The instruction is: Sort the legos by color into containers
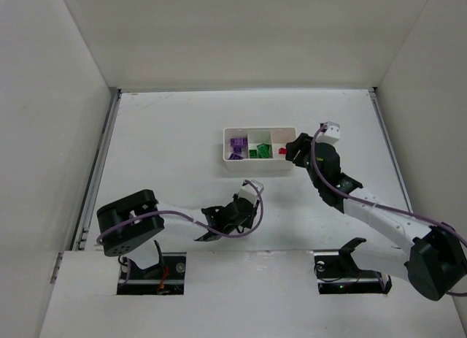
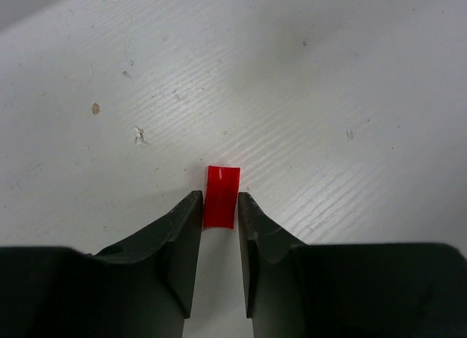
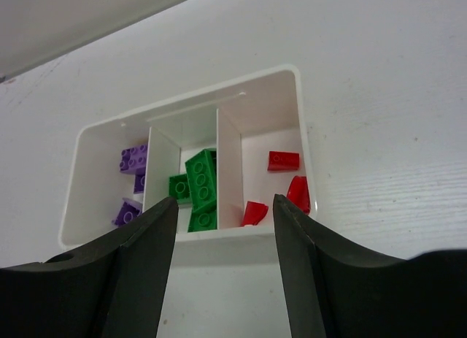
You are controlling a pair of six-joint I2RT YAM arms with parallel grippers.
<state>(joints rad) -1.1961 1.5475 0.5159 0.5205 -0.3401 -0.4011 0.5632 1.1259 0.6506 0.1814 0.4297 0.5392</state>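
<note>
A small red lego [image 2: 221,196] lies on the white table, and my left gripper [image 2: 220,201] is closing on it, one finger at each side. From above, the left gripper [image 1: 252,211] is low over the table, in front of the tray. The white tray [image 3: 219,239] has three containers. Purple legos [image 3: 133,159] fill the left one, green legos [image 3: 201,181] the middle, and three red legos [image 3: 283,160] the right. My right gripper [image 3: 225,206] hangs open and empty over the tray's near wall. In the top view the right gripper [image 1: 293,150] is at the right end of the tray [image 1: 259,130].
White walls enclose the table on the left, back and right. A metal rail [image 1: 98,170] runs along the left edge. Purple cables loop round both arms.
</note>
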